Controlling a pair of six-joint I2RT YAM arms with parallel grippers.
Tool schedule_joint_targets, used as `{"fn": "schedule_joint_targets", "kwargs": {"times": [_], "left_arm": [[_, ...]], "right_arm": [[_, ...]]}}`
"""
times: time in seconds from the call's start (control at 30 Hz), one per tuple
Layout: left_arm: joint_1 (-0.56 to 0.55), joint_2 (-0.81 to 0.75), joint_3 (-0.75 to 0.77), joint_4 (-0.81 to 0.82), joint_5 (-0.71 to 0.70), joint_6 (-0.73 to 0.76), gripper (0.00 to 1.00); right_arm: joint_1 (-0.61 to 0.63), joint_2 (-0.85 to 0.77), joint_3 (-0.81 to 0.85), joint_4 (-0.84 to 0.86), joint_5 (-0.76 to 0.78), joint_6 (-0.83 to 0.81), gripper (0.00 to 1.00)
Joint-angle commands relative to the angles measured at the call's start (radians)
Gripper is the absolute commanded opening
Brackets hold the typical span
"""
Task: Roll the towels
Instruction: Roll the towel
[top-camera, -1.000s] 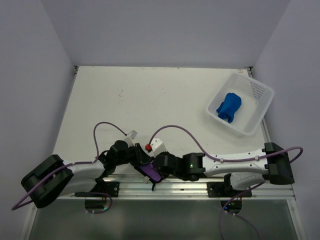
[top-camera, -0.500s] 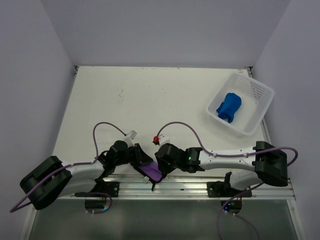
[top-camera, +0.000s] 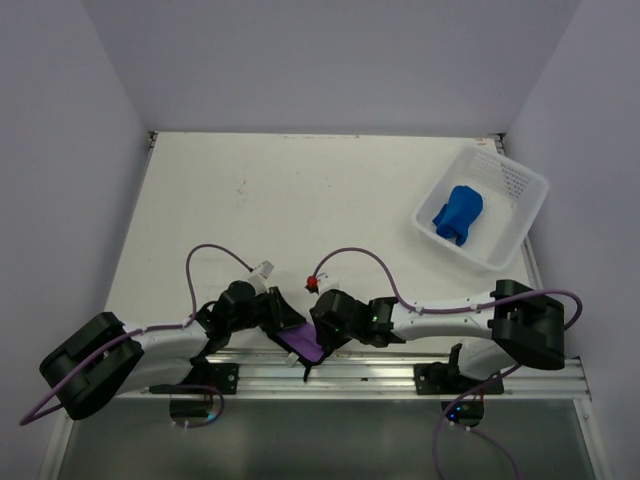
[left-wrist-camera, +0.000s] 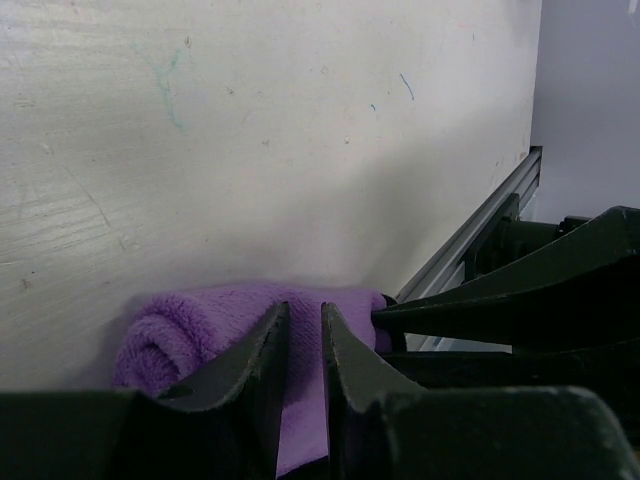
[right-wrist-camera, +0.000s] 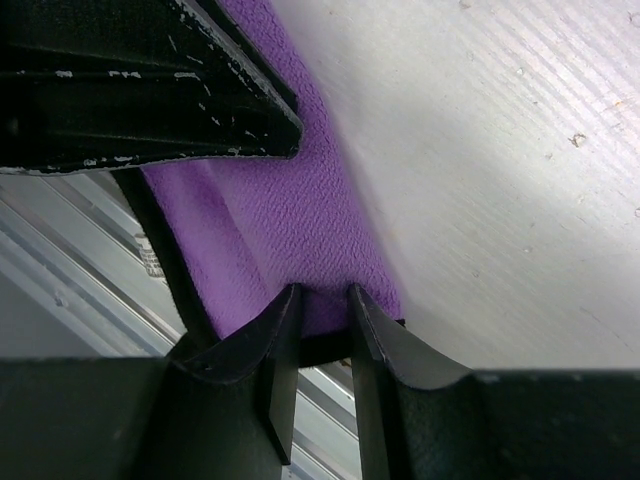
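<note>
At two o'clock, white basket (top-camera: 505, 215) holds blue towel (top-camera: 458, 214); at six, my low left gripper (left-wrist-camera: 300, 312) and right gripper (right-wrist-camera: 322, 295) both pinch purple towel (left-wrist-camera: 190, 325).

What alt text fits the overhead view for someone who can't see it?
Two robot arms meet over a purple towel at the table's near edge, the left gripper and right gripper both closed on it. A blue towel lies in a white basket at far right.
</note>
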Motion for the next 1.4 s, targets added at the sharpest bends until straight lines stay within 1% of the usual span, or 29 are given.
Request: {"fn": "schedule_joint_targets", "kwargs": {"times": [0.0,0.07,0.1,0.23,0.3,0.4,0.5,0.7,0.87,1.13,1.27,1.37], "left_arm": [[-0.001,0.006,-0.071,-0.106,-0.040,0.048,0.24],[-0.001,0.004,-0.073,-0.106,-0.040,0.048,0.24],[-0.001,0.004,-0.073,-0.106,-0.040,0.048,0.24],[-0.001,0.004,-0.073,-0.104,-0.040,0.048,0.24],[-0.001,0.006,-0.072,-0.104,-0.040,0.048,0.24],[-0.001,0.007,-0.073,-0.109,-0.043,0.049,0.24],[-0.001,0.006,-0.073,-0.113,-0.043,0.051,0.24],[-0.001,-0.008,-0.073,-0.126,-0.049,0.049,0.24],[-0.003,-0.011,-0.072,-0.135,-0.051,0.051,0.24],[-0.001,-0.014,-0.068,-0.144,-0.058,0.054,0.24],[-0.001,-0.016,-0.062,-0.155,-0.061,0.057,0.24],[-0.003,-0.020,-0.064,-0.161,-0.067,0.056,0.24]], "right_arm": [[-0.002,0.031,-0.025,-0.050,0.040,-0.027,0.29],[-0.002,0.025,-0.019,-0.064,0.041,-0.035,0.34],[-0.002,0.013,-0.016,-0.067,0.040,-0.047,0.39],[-0.002,-0.027,0.005,-0.098,0.057,-0.079,0.47],[0.001,-0.032,0.033,-0.147,0.089,-0.105,0.50],[0.001,-0.012,0.065,-0.199,0.109,-0.121,0.52],[0.001,-0.001,0.045,-0.176,0.087,-0.102,0.53],[0.001,0.028,-0.001,-0.115,-0.015,-0.069,0.53],[0.005,0.042,-0.021,-0.107,-0.046,-0.059,0.50],[0.015,0.019,-0.070,-0.106,-0.066,-0.042,0.46],[0.030,0.028,-0.068,-0.107,-0.077,-0.047,0.40],[0.059,0.037,-0.053,-0.119,-0.071,-0.053,0.32]]}}
